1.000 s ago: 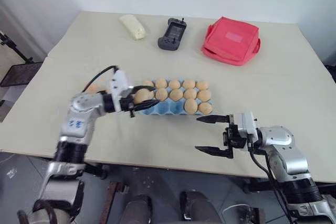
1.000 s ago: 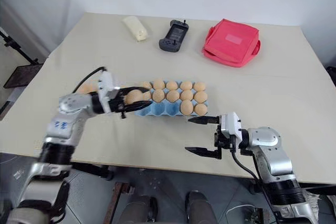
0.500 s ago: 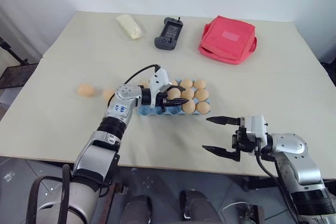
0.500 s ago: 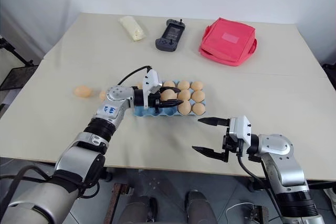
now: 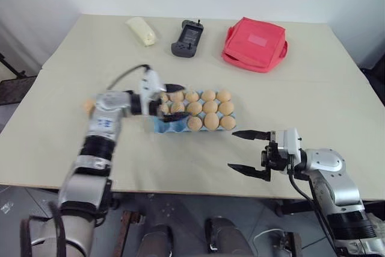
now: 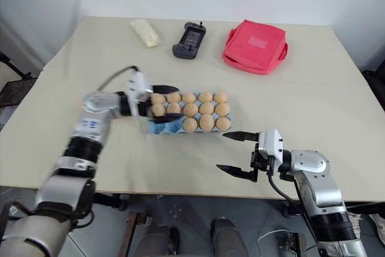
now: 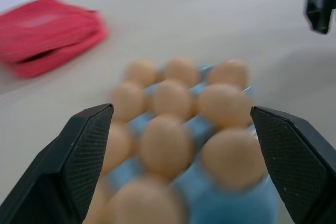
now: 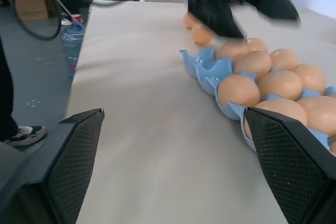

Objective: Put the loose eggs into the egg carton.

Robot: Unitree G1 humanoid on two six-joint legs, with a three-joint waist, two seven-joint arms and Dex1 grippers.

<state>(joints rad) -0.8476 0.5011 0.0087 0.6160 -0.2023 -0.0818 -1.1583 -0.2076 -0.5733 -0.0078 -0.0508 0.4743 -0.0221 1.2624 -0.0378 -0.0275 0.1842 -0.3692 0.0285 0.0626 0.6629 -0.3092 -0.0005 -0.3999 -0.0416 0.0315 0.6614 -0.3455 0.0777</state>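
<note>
The egg carton (image 6: 191,114) lies mid-table, its long axis running left to right, nearly full of eggs (image 6: 206,110); two cups at its near-left corner are empty; my left gripper (image 6: 161,105) hangs over that left end, fingers spread wide, holding nothing; two loose eggs lie on the table (image 6: 313,106) behind my left arm; my right gripper (image 6: 231,153) waits near the front edge, jaws wide, empty.
</note>
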